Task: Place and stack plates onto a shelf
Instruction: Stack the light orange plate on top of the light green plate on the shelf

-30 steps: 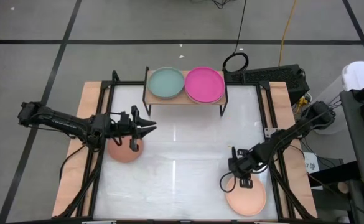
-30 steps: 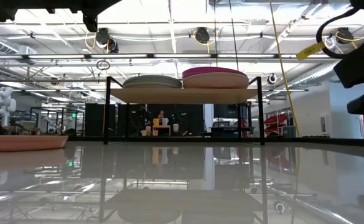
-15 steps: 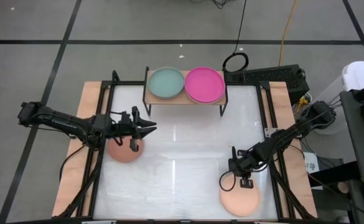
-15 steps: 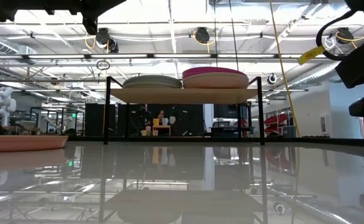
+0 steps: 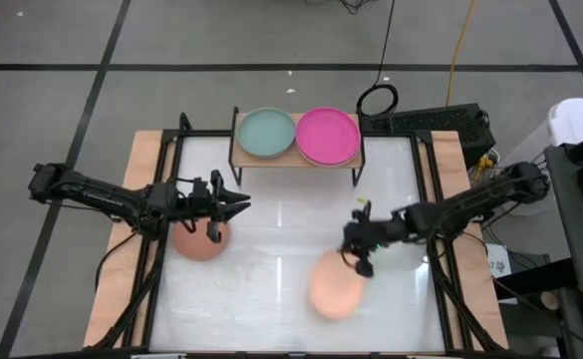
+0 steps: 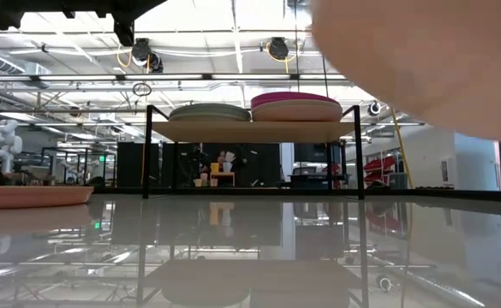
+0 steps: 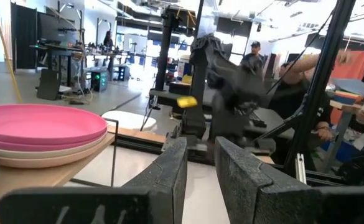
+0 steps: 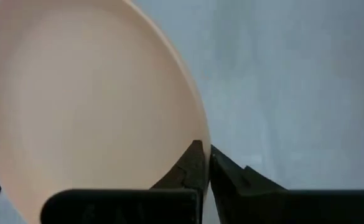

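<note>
Peach is the colour up in the air: from the high view, the right gripper [image 5: 361,257] has its jaws pinched on the rim of the peach plate [image 5: 335,287], carrying it above the white table [image 5: 271,299], on the near side of the shelf [image 5: 296,160] and well apart from it. Up on that light-wood shelf sit the teal plate [image 5: 266,133] and, just beside it, the magenta plate [image 5: 328,135]. Over on the teal plate's side of the shelf, nearer the front, the left gripper [image 5: 239,202] hovers by the terracotta plate [image 5: 200,242] lying flat on the table; its jaws stand a narrow gap apart, holding nothing.

Low view now: the peach plate [image 6: 430,60] fills the upper corner, big and blurred, lifted clear of the glossy tabletop. Behind it the shelf [image 6: 252,131] stands on black legs, the teal plate [image 6: 209,112] on top and the magenta plate [image 6: 295,99] resting on a beige plate [image 6: 296,112]. The terracotta plate [image 6: 29,196] sits at the table's edge.

Left wrist view: dark fingers [image 7: 166,180] a little apart, the magenta plate [image 7: 42,123] stacked on shelf wood, people in the room beyond.

Right wrist view: fingertips [image 8: 194,163] clamped on the peach plate's [image 8: 82,99] rim, white table [image 8: 294,74] beneath.
</note>
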